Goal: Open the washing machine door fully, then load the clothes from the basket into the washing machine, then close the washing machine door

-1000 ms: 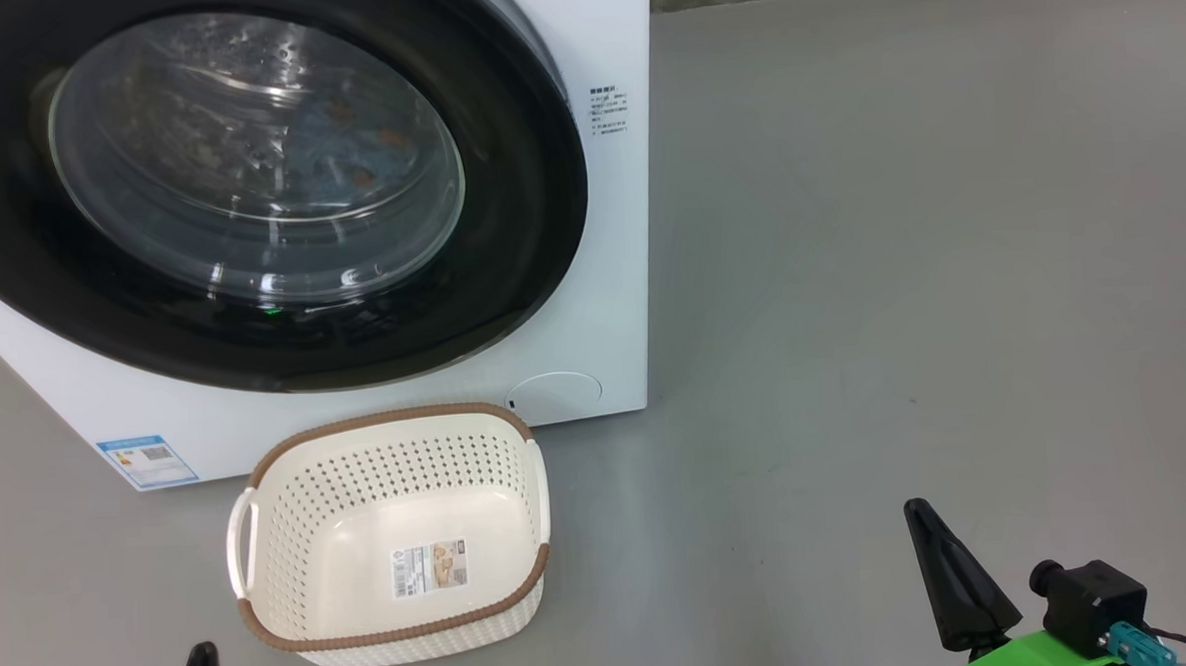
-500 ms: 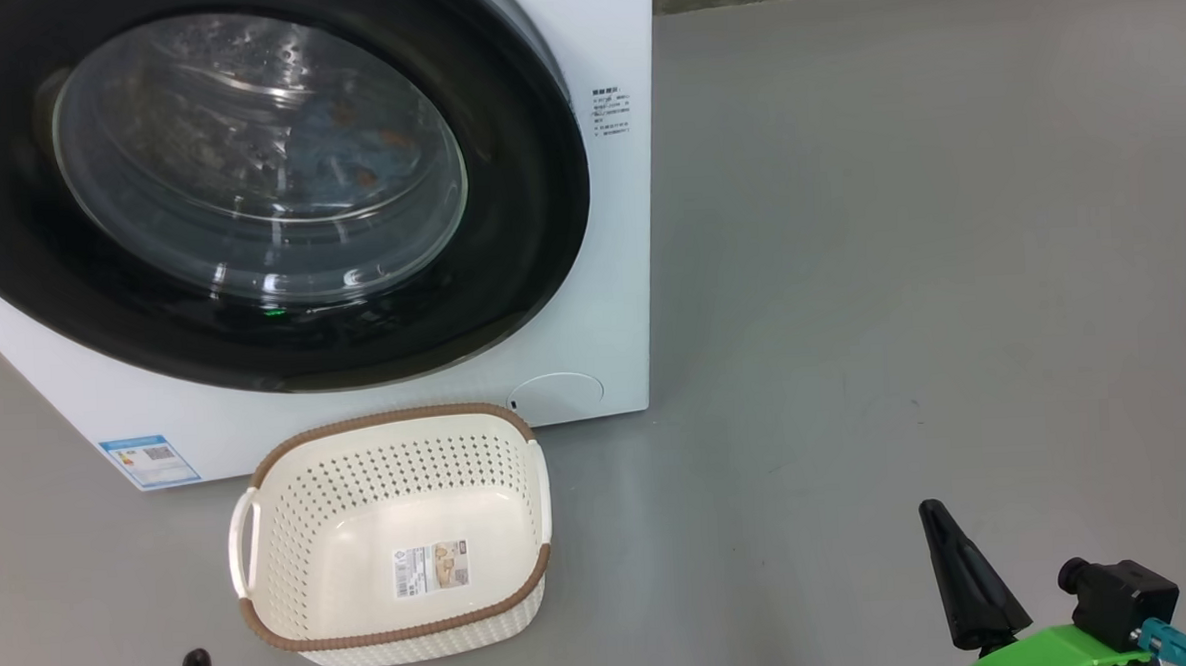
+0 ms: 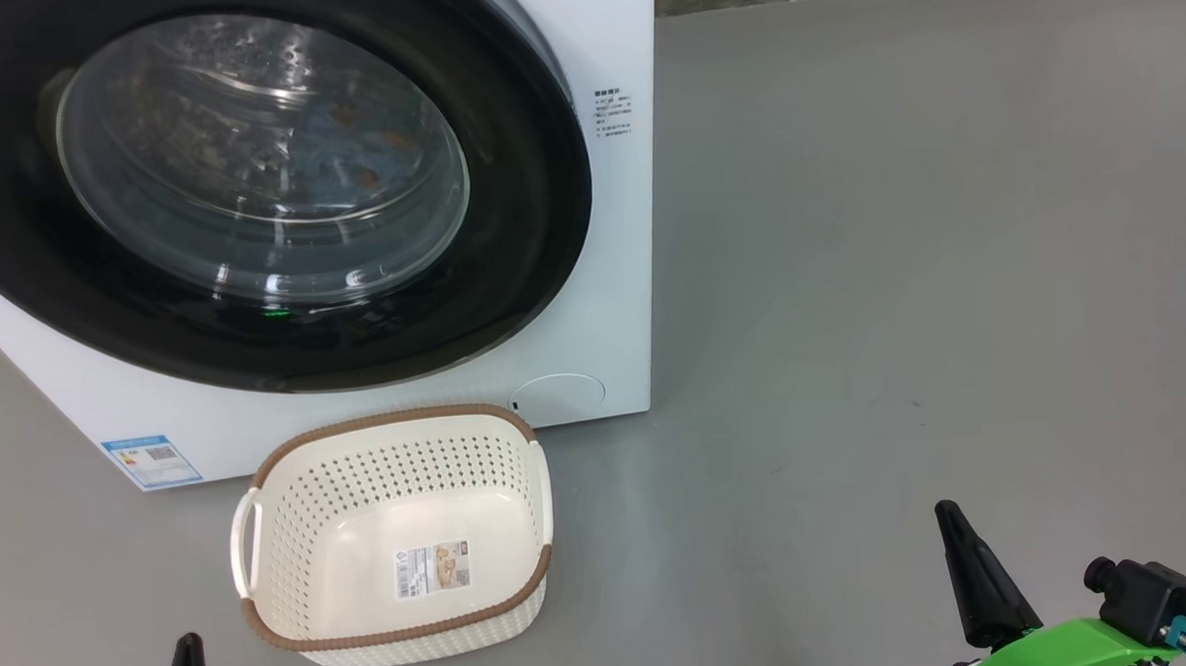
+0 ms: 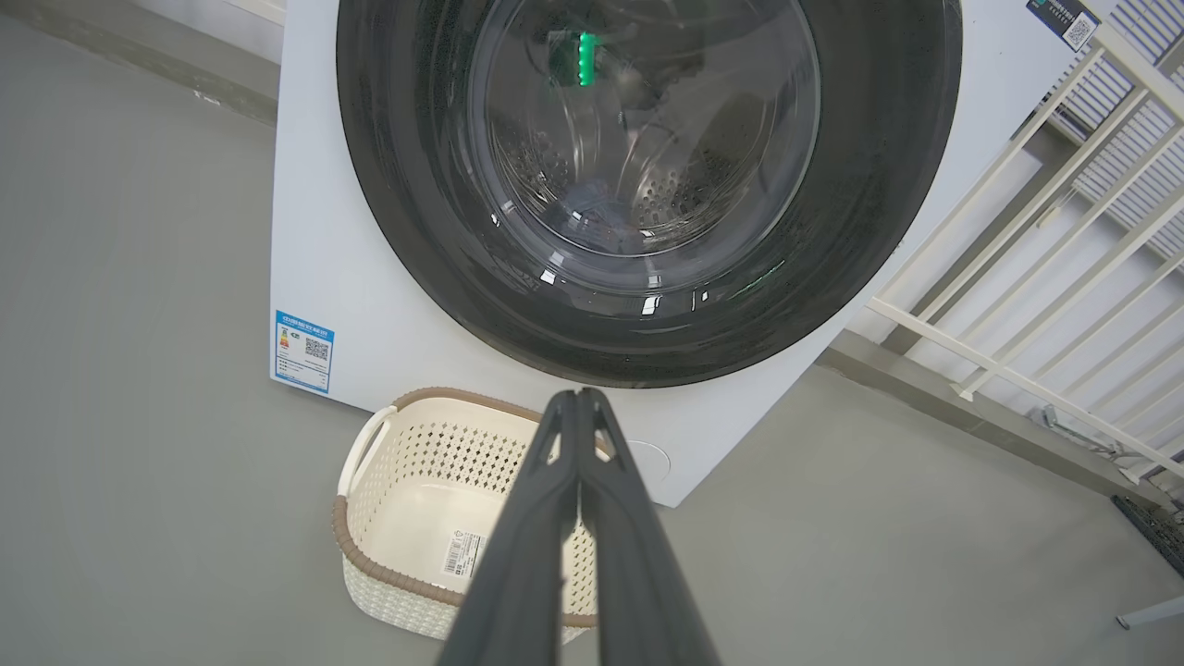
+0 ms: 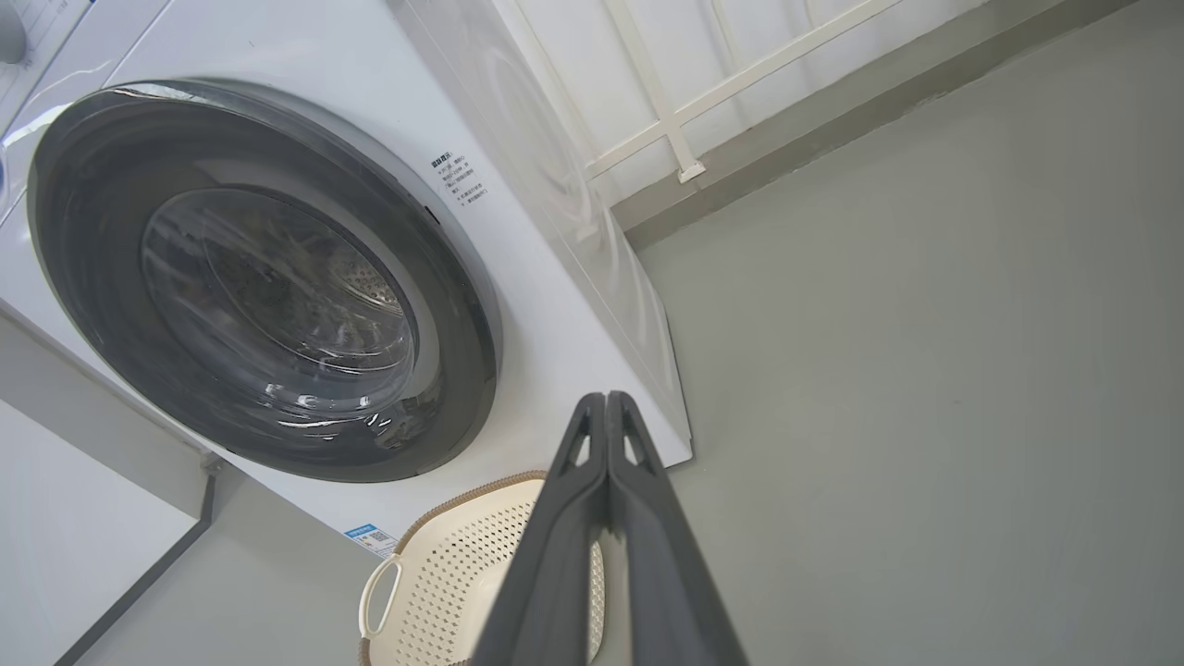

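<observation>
The washing machine (image 3: pixel 617 302) stands on the grey floor (image 3: pixel 900 260); it is a big white box with a blue sticker (image 3: pixel 151 460) near its lower left corner and a round flap (image 3: pixel 558 397) near its lower right corner. The washing machine door (image 3: pixel 529 236) is shut flat against the front; its wide glossy black rim goes around the bulging clear glass. Through the glass the clothes (image 3: pixel 355 148) are seen inside the drum, light blue fabric with small orange-brown marks; the reflections make their shapes hard to read. The basket (image 3: pixel 389 418) sits upright on the floor just in front of the machine, below the door; whether it touches the front I cannot tell. Its bare bottom is in plain view with the label (image 3: pixel 431 568) on it; one white handle is on its left side.

The left gripper (image 3: pixel 189 651) shows as a dark tip at the lower left edge of the head view, near the basket but apart from it; in the left wrist view its jaws are clenched, the two long fingers meeting at the tips and grasping nothing. The right gripper (image 3: pixel 951 518) hangs over the floor at the lower right, well apart from the basket and the machine, with a green part (image 3: pixel 1067 648) behind it; its jaws are clenched too, tips pressed together and grasping nothing. Beside the machine a white railing (image 4: pixel 1036 277) runs along the wall.
</observation>
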